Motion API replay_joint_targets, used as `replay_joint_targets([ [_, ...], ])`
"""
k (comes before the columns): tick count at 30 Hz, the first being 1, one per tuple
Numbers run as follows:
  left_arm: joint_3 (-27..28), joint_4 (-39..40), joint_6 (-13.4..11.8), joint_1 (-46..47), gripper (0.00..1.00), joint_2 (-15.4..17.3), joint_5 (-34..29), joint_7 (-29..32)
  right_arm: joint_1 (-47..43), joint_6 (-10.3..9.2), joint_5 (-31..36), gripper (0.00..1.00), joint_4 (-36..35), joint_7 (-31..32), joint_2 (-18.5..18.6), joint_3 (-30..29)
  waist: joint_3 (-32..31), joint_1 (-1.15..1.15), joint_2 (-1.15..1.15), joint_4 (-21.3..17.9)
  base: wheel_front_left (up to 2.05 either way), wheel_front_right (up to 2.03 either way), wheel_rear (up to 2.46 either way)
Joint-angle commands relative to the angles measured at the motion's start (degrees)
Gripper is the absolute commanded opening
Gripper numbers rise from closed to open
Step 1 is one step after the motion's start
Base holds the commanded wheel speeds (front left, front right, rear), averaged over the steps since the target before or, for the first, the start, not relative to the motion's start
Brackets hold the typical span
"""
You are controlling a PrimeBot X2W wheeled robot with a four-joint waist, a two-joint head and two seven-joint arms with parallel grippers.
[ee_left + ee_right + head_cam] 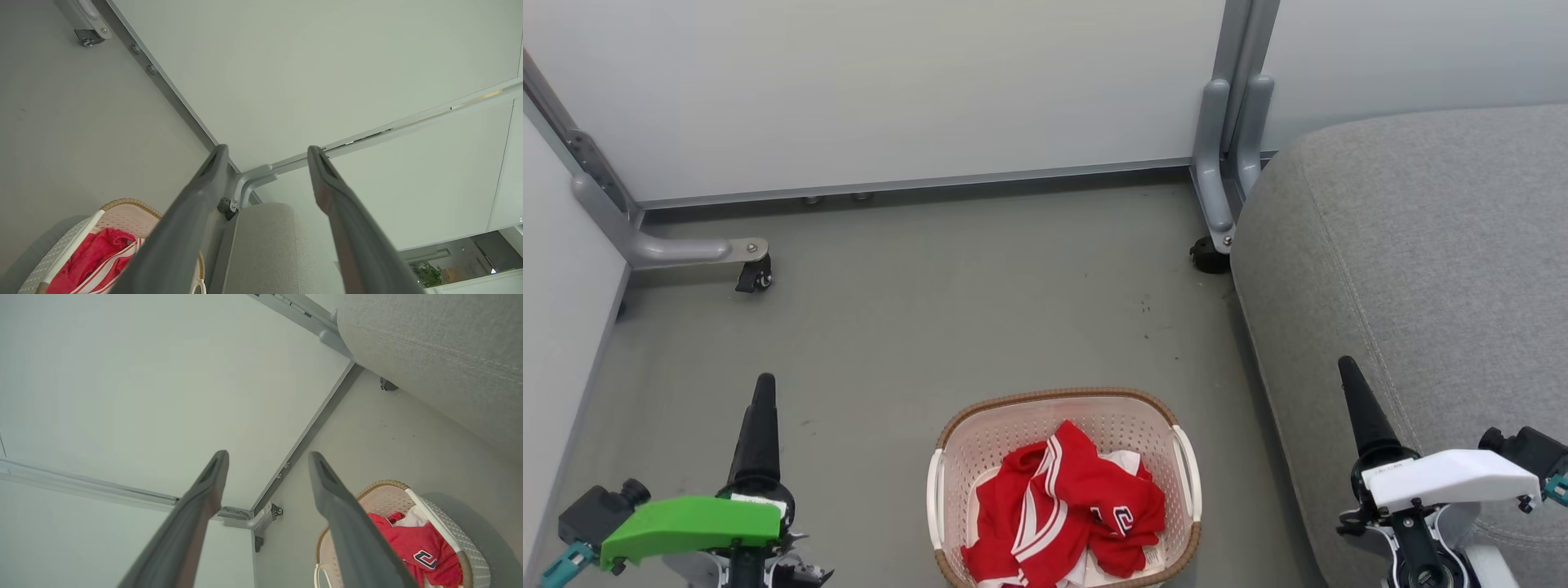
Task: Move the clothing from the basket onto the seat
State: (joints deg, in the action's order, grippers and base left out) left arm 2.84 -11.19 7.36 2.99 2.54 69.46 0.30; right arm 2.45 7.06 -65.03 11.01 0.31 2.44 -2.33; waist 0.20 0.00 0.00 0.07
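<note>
Head view has the clothing (pixel 1066 510) heaped in the basket (pixel 1045 395) beside the seat (pixel 1421 245), left end effector (pixel 267 152) and right end effector (pixel 267 456) both apart and empty; best to plunge one deep into the heap.

Red clothing (pixel 1066 506) with white stripes lay crumpled in the basket (pixel 1005 433), its navy-and-white letter mark facing up on the right. The basket, a cream perforated oval with a brown rim and white handles, stood upright on the floor, near centre. The grey woven seat (pixel 1421 245) stood close on its right.
</note>
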Motion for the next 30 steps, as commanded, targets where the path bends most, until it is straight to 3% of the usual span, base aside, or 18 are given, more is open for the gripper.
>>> replay_joint_targets([
  [1,-0.33,1.39,0.07,0.42,1.00,0.18,-2.77,-0.64,0.19,0.24,2.56,1.00,-1.35,-0.71,0.22,0.43,-0.02,0.00,0.00,0.01,0.00,0.00,0.00],
  [30,-5.45,4.44,0.11,-1.30,1.00,0.29,-27.51,-6.40,-2.20,0.37,27.38,1.00,-5.30,-6.46,0.33,4.44,-0.68,0.00,0.00,0.16,0.00,0.00,0.00],
])
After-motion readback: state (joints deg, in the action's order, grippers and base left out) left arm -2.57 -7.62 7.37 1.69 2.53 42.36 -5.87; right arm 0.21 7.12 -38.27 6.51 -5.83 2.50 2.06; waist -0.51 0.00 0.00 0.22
